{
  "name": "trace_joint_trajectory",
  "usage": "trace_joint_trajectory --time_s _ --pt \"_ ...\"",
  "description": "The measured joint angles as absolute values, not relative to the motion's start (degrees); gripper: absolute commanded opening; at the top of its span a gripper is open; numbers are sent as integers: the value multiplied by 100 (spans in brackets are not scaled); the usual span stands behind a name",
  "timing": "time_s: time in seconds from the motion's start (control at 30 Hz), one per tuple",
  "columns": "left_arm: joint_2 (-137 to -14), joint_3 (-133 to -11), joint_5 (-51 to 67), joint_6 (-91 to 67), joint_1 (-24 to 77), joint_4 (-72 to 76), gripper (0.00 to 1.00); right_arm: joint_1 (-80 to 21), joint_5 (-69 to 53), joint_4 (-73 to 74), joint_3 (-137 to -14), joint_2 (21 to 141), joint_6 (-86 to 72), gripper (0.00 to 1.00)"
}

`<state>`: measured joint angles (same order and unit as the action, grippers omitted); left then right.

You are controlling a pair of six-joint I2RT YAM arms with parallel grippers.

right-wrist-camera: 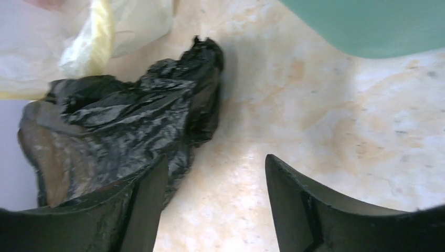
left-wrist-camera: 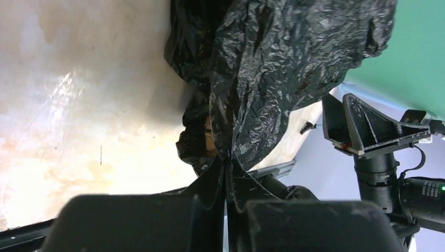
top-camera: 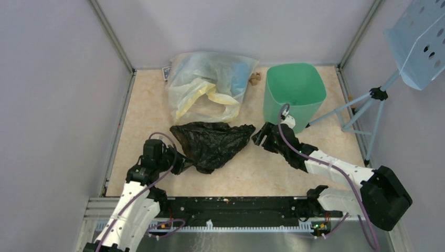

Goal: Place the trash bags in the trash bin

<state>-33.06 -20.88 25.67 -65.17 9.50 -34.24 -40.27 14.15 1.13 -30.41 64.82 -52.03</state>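
Note:
The black crinkled trash bag (top-camera: 212,143) lies on the tabletop in the middle. My left gripper (top-camera: 181,163) is shut on its left edge; the left wrist view shows the plastic (left-wrist-camera: 273,63) pinched between the closed fingertips (left-wrist-camera: 212,176). My right gripper (top-camera: 261,137) is open and empty, just right of the bag's right tip, with the bag (right-wrist-camera: 120,126) beside its left finger (right-wrist-camera: 149,191) and bare table between the fingers. The mint-green trash bin (top-camera: 294,94) stands upright behind the right gripper; its wall shows in the right wrist view (right-wrist-camera: 378,26).
A large translucent yellowish bag (top-camera: 210,86) with blue contents lies behind the black bag. A pale blue perforated tray (top-camera: 420,42) on a tripod (top-camera: 367,105) stands at the right. Small brown bits (top-camera: 255,79) lie by the back wall. Grey walls enclose the table.

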Motion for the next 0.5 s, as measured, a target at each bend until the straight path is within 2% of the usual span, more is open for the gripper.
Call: trace_joint_trajectory --time_s 0.17,0.33,0.5 --pt "-3677 -2672 2281 -6119 950 -3406 0 -3994 989 -587 -3004 6685 -5594 73" --pt "-3929 -3072 2263 -5798 950 -3332 0 -3990 829 -1236 -3024 7067 -6042 69" --pt "-3927 -3201 2305 -5682 950 -3341 0 -3988 998 -1236 -3363 7686 -6589 65"
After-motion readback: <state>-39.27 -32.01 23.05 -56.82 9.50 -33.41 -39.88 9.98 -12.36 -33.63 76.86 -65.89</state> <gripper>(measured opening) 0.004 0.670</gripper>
